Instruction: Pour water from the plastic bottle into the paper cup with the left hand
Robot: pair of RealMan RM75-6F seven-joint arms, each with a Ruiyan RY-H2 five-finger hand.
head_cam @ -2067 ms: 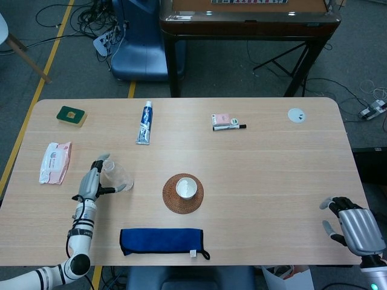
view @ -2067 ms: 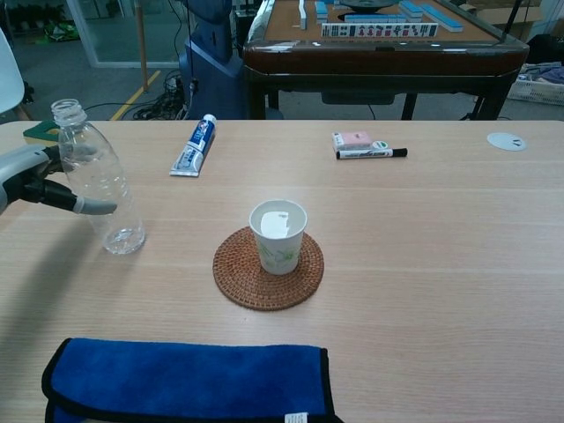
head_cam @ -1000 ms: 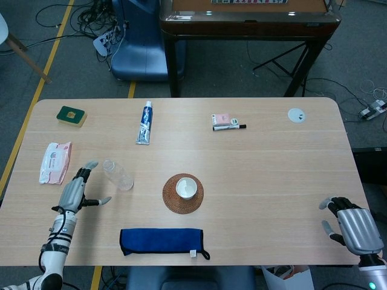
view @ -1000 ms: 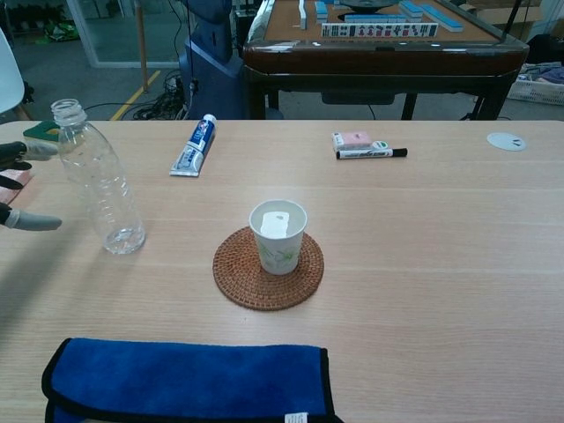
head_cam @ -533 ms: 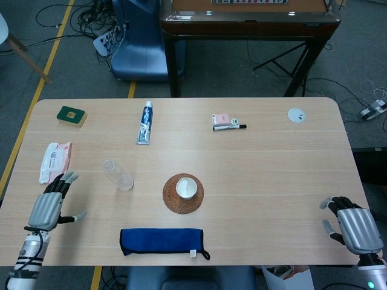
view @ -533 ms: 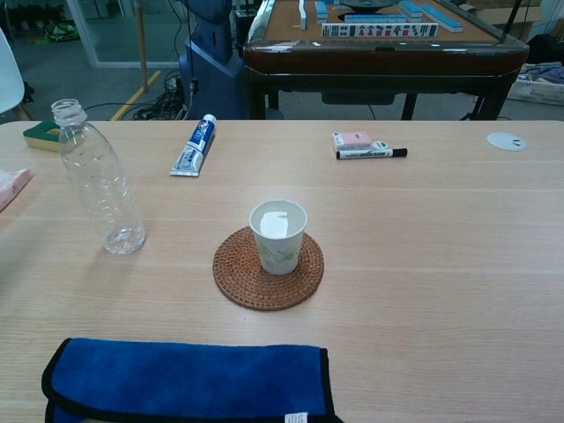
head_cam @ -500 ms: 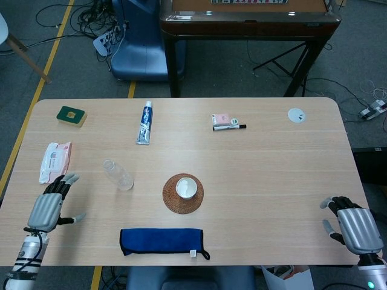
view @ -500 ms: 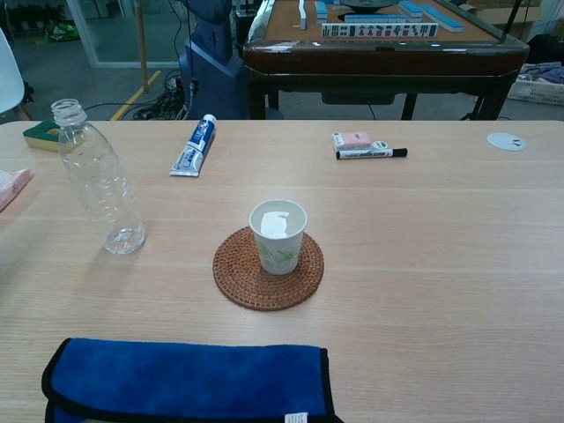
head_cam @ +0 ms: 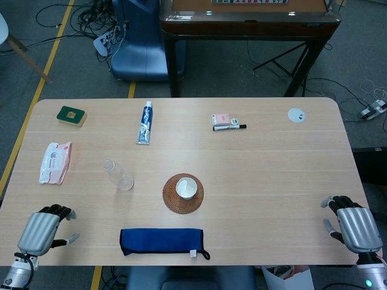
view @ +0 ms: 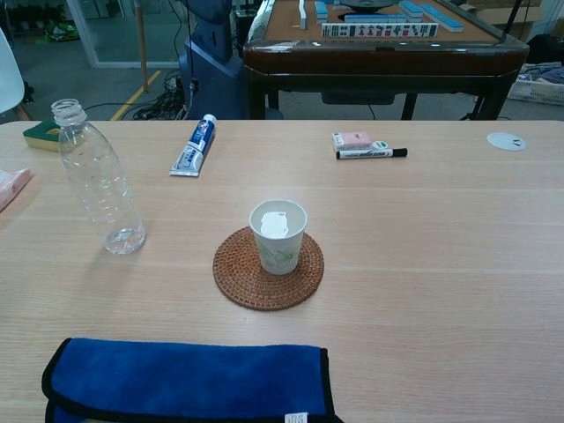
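Head view. The bottle [head_cam: 117,174] stands uncapped on the tabletop [head_cam: 272,163], left of centre, with nothing touching it. The cup [head_cam: 186,188] sits upright on a round woven coaster [head_cam: 171,200], to the right of the bottle and apart from it. The left hand [head_cam: 41,231] is at the near left corner of the tabletop, well apart from the bottle; it holds nothing, its fingers [head_cam: 59,210] are bent forward and the thumb sticks out to the side. The right hand [head_cam: 353,226] is at the near right corner, also holding nothing, with its fingers slightly curled and separated. A blue cloth [head_cam: 161,240] lies along the near edge, just in front of the coaster. A wipes pack [head_cam: 54,162] lies near the left edge, a green sponge [head_cam: 71,115] at the far left, a tube [head_cam: 145,122] beyond the bottle, a marker [head_cam: 229,127] and a pink item [head_cam: 220,118] further right, and a white disc [head_cam: 296,115] near the far right corner.

Chest view. The bottle [view: 95,178] is clear and looks nearly empty. The cup [view: 278,236] holds liquid and rests centred on the coaster [view: 235,275]. The cloth [view: 185,380] is in the foreground. Neither hand appears in this view.
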